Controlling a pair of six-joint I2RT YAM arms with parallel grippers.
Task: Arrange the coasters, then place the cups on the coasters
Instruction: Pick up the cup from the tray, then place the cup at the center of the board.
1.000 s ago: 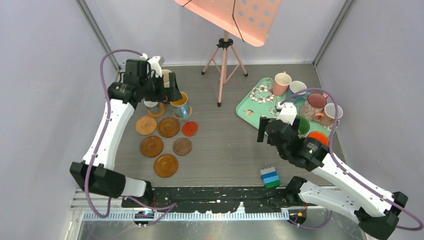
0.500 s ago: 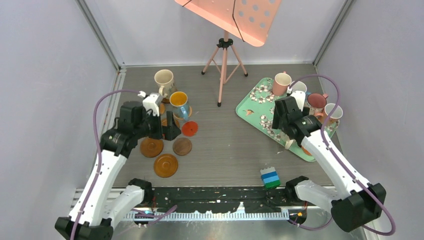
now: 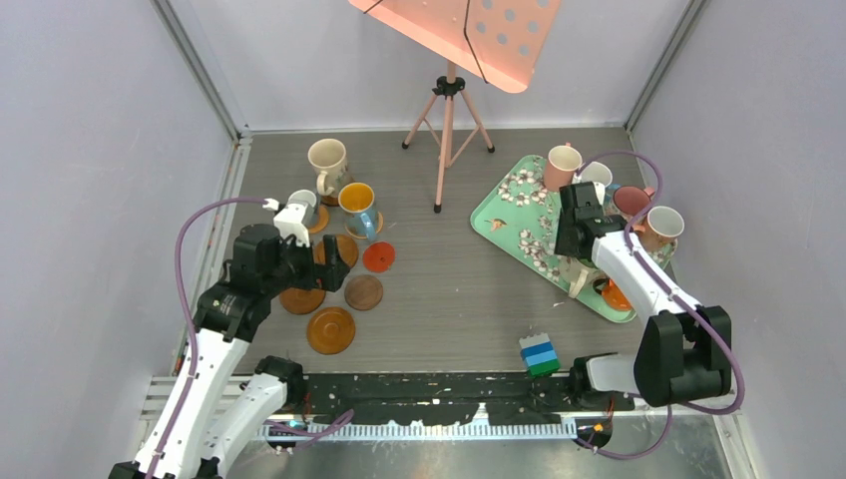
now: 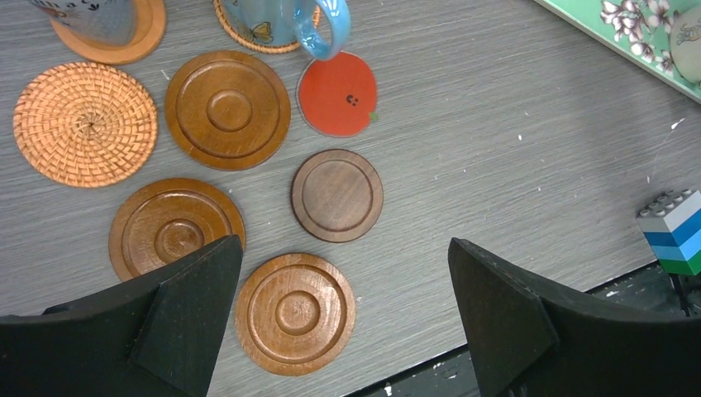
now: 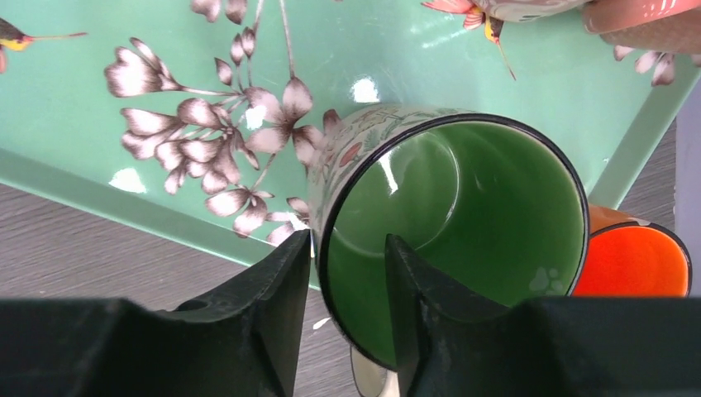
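Closely, right hand (image 5: pixel 347 244) astride rim of green-lined cup (image 5: pixel 479 207), grip unclear, orange-lined cup (image 5: pixel 632 260) alongside, left hand (image 4: pixel 343 246) agape

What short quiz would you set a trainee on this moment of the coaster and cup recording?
1. True or false: the left claw is shut on something.
2. In the left wrist view, how many coasters lie bare, with no cup on them? A: four. B: six. C: eight.
3. In a few words: how do the right claw fingers stand at the green-lined mug?

Key
1. False: it is wide open and empty above the coasters.
2. B.
3. They straddle the rim, one finger inside the mug and one outside its wall.
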